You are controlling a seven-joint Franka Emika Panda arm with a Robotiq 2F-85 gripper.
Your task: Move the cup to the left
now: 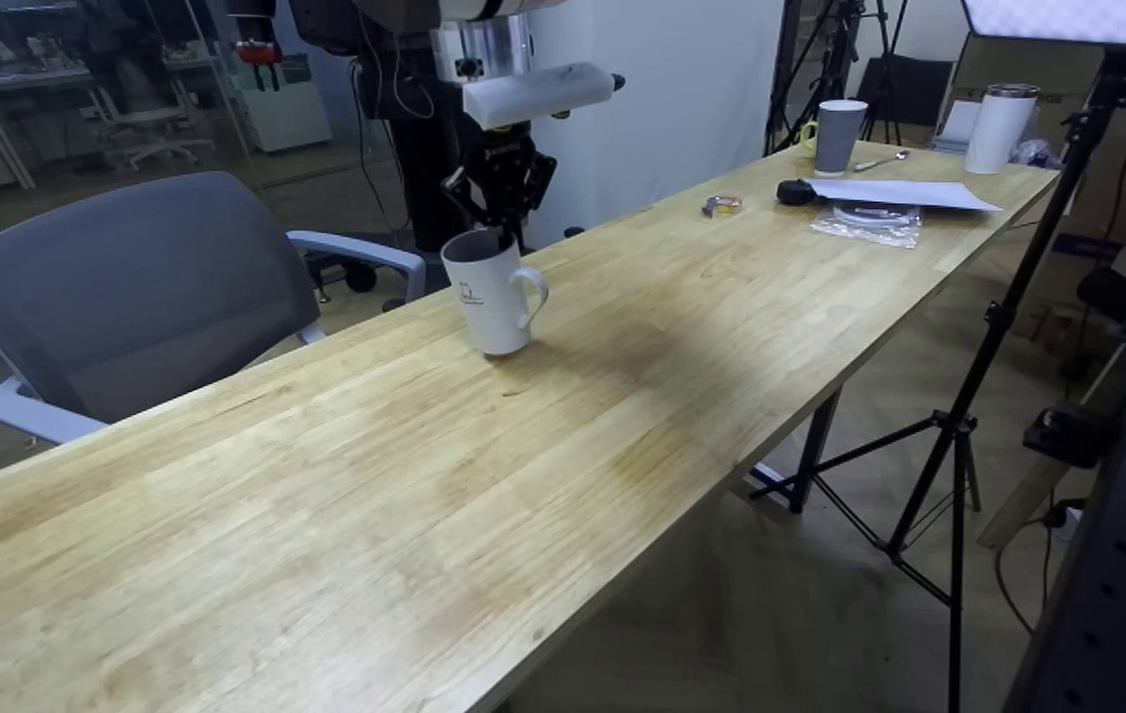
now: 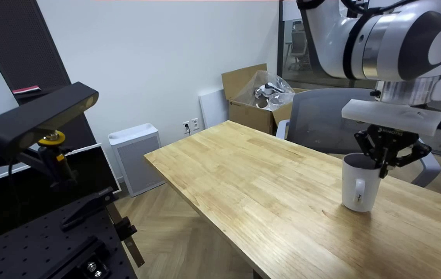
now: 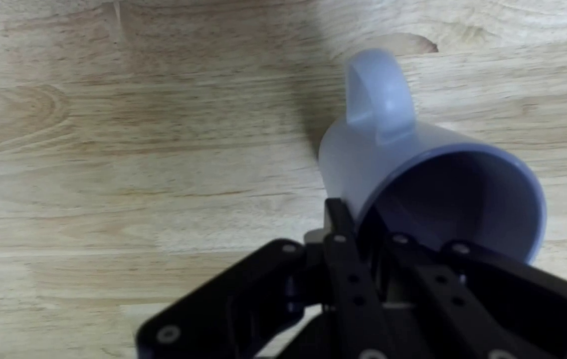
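The cup is a pale grey-white mug with a darker inside and a looped handle. It stands on the wooden table, tilted slightly, in both exterior views (image 1: 491, 302) (image 2: 356, 186); I cannot tell whether its base touches the wood. In the wrist view the cup (image 3: 363, 154) is at right of centre, handle toward the top. My gripper (image 3: 358, 224) is shut on the cup's wall, one finger outside and one inside the rim; the inner fingertip is in shadow. The gripper also shows above the rim in both exterior views (image 1: 508, 236) (image 2: 382, 169).
The wooden table (image 1: 325, 515) bears a grey cup with a yellow handle (image 1: 838, 139), a white tumbler (image 1: 1000, 131), paper (image 1: 899, 194), a plastic bag (image 1: 868, 224) and a tape roll (image 1: 721, 205) at its far end. An office chair (image 1: 137, 287) stands at the table's edge.
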